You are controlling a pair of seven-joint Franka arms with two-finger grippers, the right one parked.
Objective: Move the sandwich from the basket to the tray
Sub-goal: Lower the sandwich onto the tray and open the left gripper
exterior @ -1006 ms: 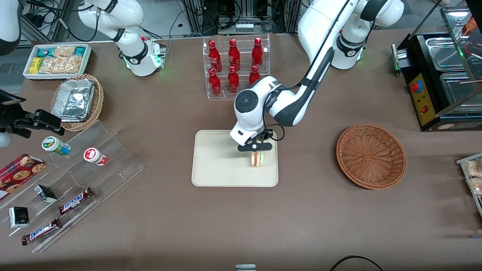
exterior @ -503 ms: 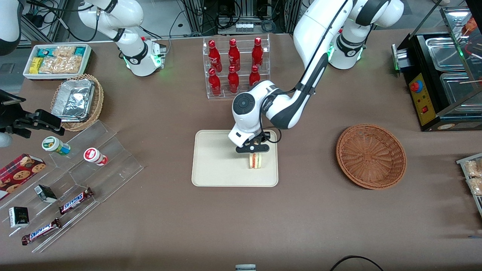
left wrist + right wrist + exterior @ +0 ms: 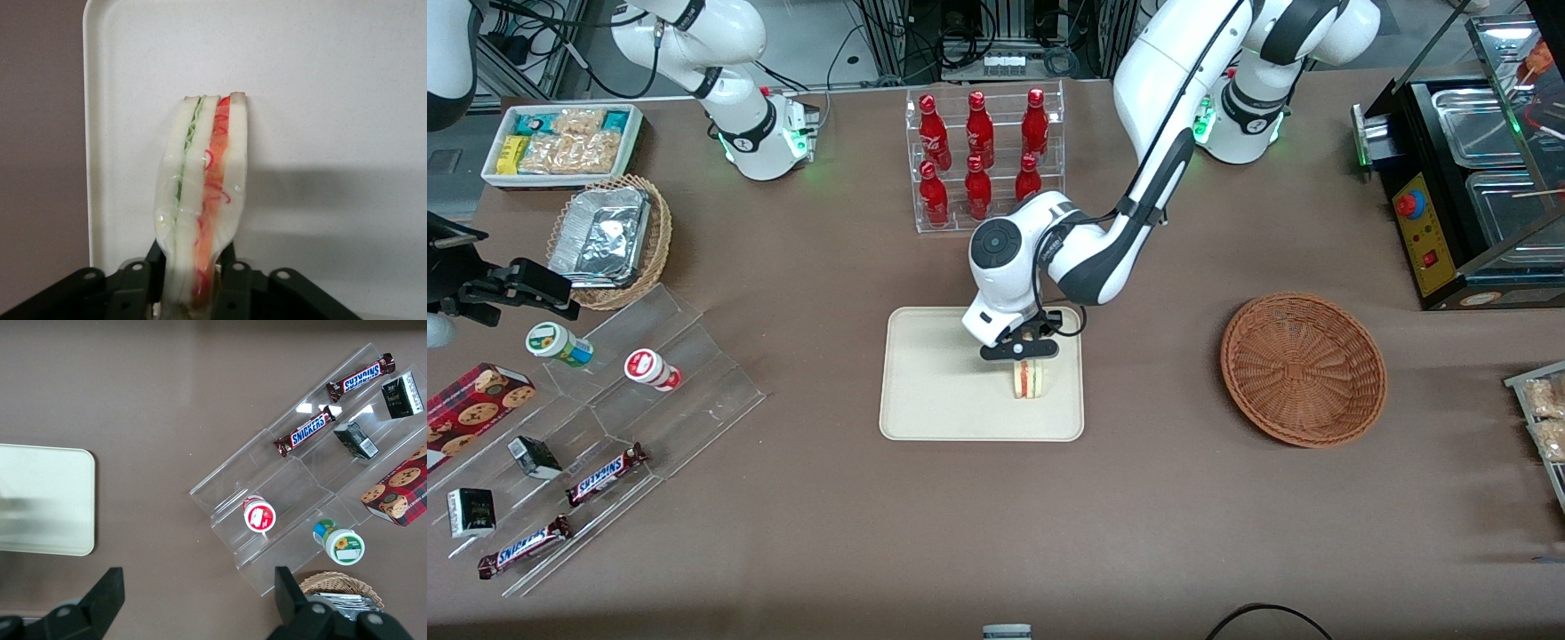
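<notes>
Cream-beige tray (image 3: 925,391) now has the end effector (image 3: 1021,353) a touch farther from the basket (image 3: 1303,369) than a second ago, still pinching the sandwich (image 3: 1030,380) upright on edge. The wicker basket sits empty toward the working arm's end. Sandwich is near the tray's rim, open tray surface (image 3: 1156,498) all around.

Sandwich (image 3: 1029,380) upright over tray (image 3: 934,391)
</notes>
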